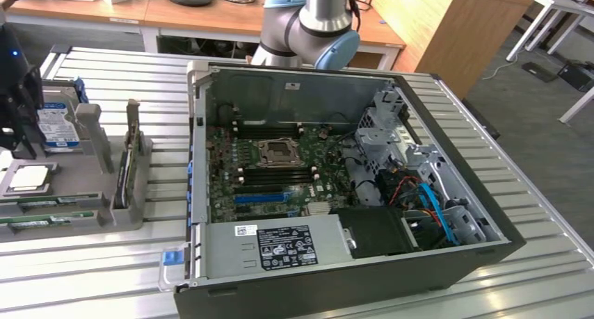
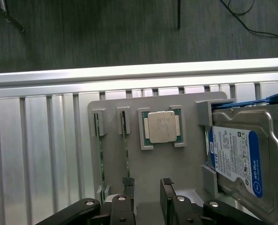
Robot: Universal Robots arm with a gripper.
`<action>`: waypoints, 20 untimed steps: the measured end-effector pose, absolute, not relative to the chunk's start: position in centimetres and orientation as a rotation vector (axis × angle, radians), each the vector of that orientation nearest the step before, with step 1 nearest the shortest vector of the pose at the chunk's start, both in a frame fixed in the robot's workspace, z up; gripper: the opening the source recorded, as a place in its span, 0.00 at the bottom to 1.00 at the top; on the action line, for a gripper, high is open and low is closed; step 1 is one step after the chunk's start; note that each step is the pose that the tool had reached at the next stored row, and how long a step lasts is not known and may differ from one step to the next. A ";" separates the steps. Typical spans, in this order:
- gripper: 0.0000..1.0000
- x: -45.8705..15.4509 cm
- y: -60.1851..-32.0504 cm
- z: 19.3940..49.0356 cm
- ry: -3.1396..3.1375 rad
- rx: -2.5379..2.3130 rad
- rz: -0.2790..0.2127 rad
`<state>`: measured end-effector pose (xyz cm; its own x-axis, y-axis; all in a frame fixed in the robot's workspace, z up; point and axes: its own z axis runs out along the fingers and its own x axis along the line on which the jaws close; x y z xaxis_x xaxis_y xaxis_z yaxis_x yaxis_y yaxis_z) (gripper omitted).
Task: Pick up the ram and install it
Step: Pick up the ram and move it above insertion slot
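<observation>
Your gripper (image 2: 146,194): fingers spread, empty, over holder plate (image 2: 153,168), at the exterior view's left of computer case (image 1: 241,90). The ram (image 2: 125,145): on edge in its slot, flanked by second stick (image 2: 101,154) and processor (image 2: 163,127); hard drive (image 2: 242,159) beyond.

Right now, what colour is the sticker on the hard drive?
The hard drive sticker is blue and white; the wrist view shows it best.

We view the computer case (image 1: 260,90) obliquely from above; our wrist camera looks straight down, close, sharing the parts holder (image 2: 167,166).
</observation>
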<state>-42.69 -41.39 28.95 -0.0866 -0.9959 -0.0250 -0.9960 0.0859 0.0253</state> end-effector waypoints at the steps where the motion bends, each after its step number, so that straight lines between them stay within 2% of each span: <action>1: 0.36 -42.7 -41.4 28.9 2.314 -2.122 0.056; 11: 0.36 -42.7 -41.5 28.6 2.313 -2.122 0.056; 20: 0.36 -43.1 -42.9 28.6 2.311 -2.121 0.060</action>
